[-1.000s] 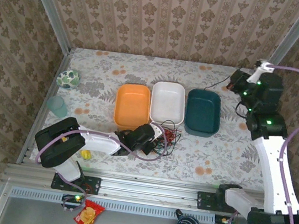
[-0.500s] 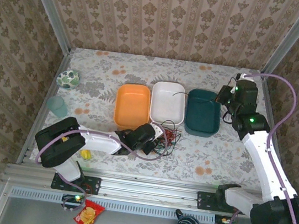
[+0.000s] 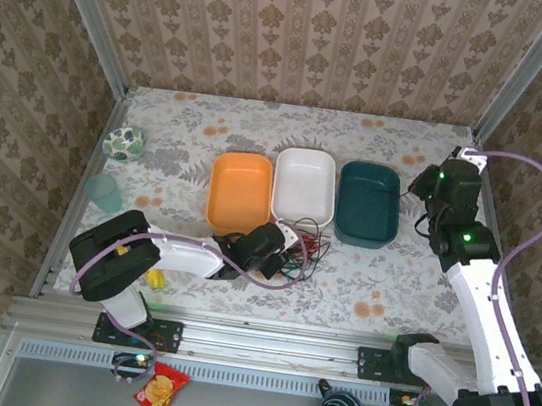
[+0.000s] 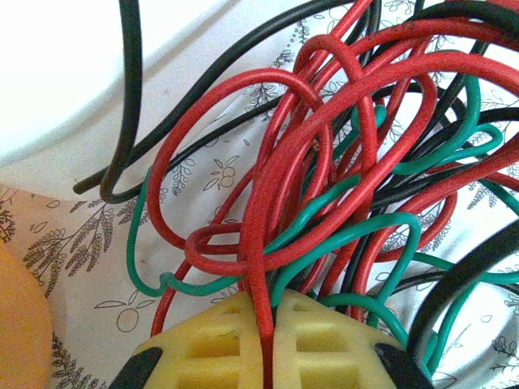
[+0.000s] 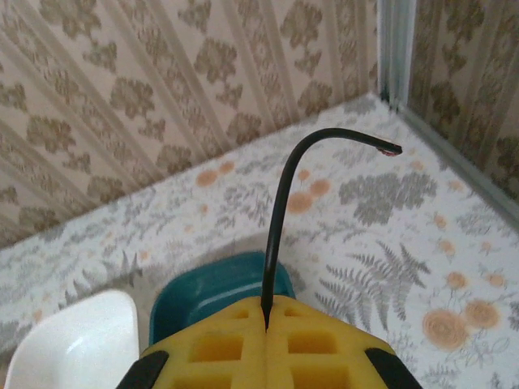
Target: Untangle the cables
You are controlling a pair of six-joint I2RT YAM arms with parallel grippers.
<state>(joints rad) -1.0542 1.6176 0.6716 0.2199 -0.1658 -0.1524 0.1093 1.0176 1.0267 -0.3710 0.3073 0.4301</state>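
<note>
The left end effector (image 4: 266,328) is clenched on the red cable (image 4: 256,243), which runs straight out from between its pads into the knot just ahead, where red loops cross the green cable (image 4: 135,240) and strands of the black cable (image 4: 126,97) on the table (image 4: 89,235). The white tray (image 4: 49,81) lies beyond the knot to the upper left, and the orange tray (image 4: 15,324) is at the near left. Farther off, the right end effector (image 5: 266,312) is clenched on a loose black cable, which rises from its pads and bends over to the right. The teal tray (image 5: 211,288) sits just beyond and below it. The step looks like putting the loose black cable into the teal tray while the left side anchors the rest. To do it well, I judge the left grip should stay firm and low so the knot does not drag, and the right should lower its loose cable into the teal tray. Against half a second ago, the right arm has swung from above the teal tray out to its right; a second ago it was higher and farther back. The left arm and the knot have barely shifted
</note>
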